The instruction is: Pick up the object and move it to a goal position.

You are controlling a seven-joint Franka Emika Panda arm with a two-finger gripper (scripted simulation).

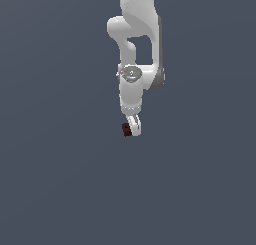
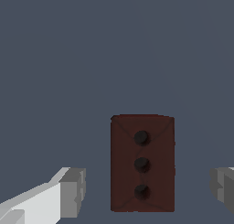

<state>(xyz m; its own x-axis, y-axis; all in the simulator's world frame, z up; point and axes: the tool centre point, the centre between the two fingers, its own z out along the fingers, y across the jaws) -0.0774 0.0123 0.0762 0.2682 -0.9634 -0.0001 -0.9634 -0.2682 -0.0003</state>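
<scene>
My hand (image 2: 146, 191) is spread wide with a finger (image 2: 73, 191) on each side of the dark block (image 2: 142, 163), apparently not yet touching, gripping nothing, so closing should pinch its long sides.

I see the block (image 1: 126, 130) at the gripper (image 1: 132, 129) tip, on the exterior view's left side of it, arm hanging down from above. In the wrist view the block (image 2: 142, 163) sits between the two fingers (image 2: 73, 192), gap on each side, jaws apart, not touching it.
</scene>
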